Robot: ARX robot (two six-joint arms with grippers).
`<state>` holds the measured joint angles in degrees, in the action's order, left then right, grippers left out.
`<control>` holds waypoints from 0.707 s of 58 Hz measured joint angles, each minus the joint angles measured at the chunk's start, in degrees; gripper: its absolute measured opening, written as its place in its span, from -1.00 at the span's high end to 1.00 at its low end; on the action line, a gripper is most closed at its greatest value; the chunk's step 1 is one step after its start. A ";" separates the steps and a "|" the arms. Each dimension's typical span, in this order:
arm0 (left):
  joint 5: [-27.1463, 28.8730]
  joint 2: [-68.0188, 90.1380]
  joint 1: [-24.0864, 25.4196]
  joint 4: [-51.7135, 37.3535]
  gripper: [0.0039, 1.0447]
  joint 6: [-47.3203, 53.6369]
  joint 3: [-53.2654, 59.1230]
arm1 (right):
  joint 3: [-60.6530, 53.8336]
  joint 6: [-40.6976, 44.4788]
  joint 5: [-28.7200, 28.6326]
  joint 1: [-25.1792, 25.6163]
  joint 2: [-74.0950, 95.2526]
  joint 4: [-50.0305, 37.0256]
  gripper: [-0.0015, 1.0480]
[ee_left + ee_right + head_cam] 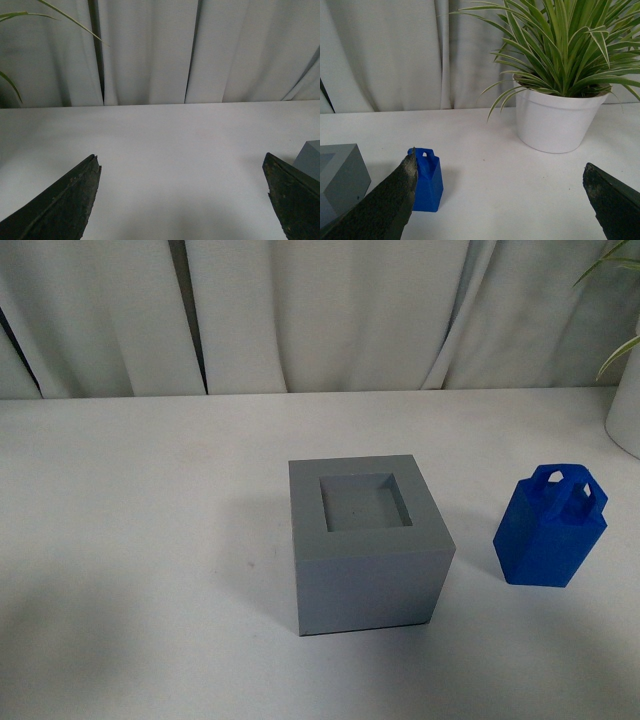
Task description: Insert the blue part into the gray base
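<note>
The gray base (pixel 367 545) stands mid-table in the front view, its square recess facing up and empty. The blue part (pixel 551 528) stands upright on the table to its right, loop handles on top, apart from the base. Neither arm shows in the front view. My left gripper (pixel 182 167) is open over bare table, with a corner of the gray base (pixel 309 160) by one finger. My right gripper (pixel 500 172) is open and empty; the blue part (pixel 428 179) stands just beyond one finger, with the gray base (pixel 340 177) beside it.
A white pot (pixel 555 117) with a green striped plant stands on the table at the far right, beyond the blue part; its edge shows in the front view (pixel 627 405). Gray curtains hang behind the white table (pixel 150 510).
</note>
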<state>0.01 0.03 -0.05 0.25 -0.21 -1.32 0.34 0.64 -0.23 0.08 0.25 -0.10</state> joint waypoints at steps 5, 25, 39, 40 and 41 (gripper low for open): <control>0.00 0.00 0.00 0.02 -0.89 -0.02 0.00 | 0.00 0.00 0.00 0.00 0.00 0.00 -0.86; 0.00 0.00 0.00 0.02 -0.89 0.00 0.00 | 0.00 0.00 0.00 0.00 0.00 0.00 -0.86; 0.00 0.00 0.00 0.00 -0.89 -0.02 0.00 | 0.00 0.00 0.00 0.00 0.00 0.00 -0.86; 0.00 0.00 -0.02 0.00 -0.89 0.00 0.00 | 0.00 0.00 0.00 0.00 0.00 0.00 -0.86; 0.00 0.00 0.00 0.00 -0.89 -0.02 0.00 | 0.00 0.00 0.00 0.00 0.00 0.00 -0.86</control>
<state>0.01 0.03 -0.05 0.25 -0.23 -1.32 0.34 0.64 -0.23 0.08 0.25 -0.10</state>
